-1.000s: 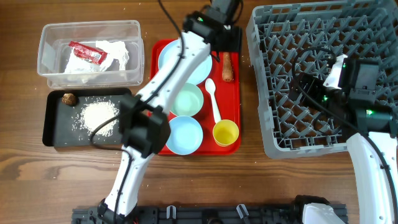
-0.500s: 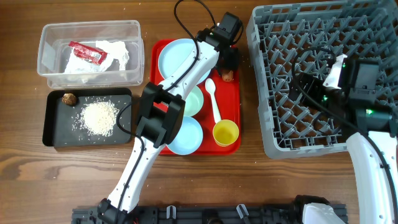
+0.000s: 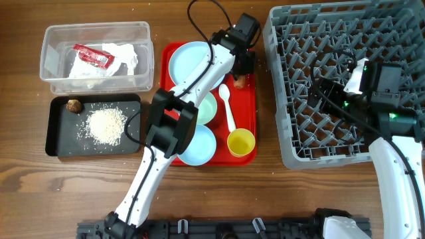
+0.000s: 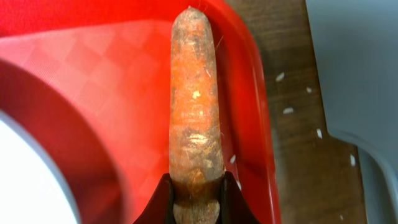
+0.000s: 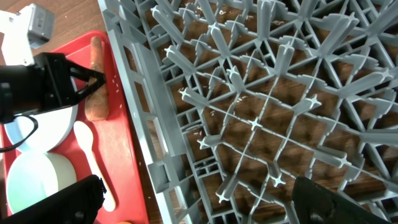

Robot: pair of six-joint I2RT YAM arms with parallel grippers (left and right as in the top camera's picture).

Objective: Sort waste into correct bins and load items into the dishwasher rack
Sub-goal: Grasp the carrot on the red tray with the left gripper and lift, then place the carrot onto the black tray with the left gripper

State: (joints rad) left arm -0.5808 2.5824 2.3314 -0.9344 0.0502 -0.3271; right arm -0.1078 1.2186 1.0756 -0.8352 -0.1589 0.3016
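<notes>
An orange carrot piece [image 4: 194,112] lies along the right edge of the red tray [image 3: 248,109]. My left gripper [image 4: 196,200] is shut on its middle; overhead, the left gripper [image 3: 243,69] covers the carrot's [image 3: 242,81] far part. The right gripper [image 5: 199,196] hangs open over the grey dishwasher rack [image 3: 289,149], nothing between its fingers. On the tray sit a pale blue plate [image 3: 189,58], green bowl [image 3: 204,107], blue bowl [image 3: 197,145], yellow cup [image 3: 241,141] and white spoon [image 3: 228,106].
The clear tub [image 3: 46,56] at the back left holds a white napkin [image 3: 125,56] and red wrapper [image 3: 93,56]. In front of it, the black tray [image 3: 56,136] holds a brown lump [image 3: 74,105] and rice [image 3: 106,125]. Rice grains dot the wood beside the red tray.
The left arm moved down onto the carrot's middle and its jaws closed on it. The right arm has barely moved.
</notes>
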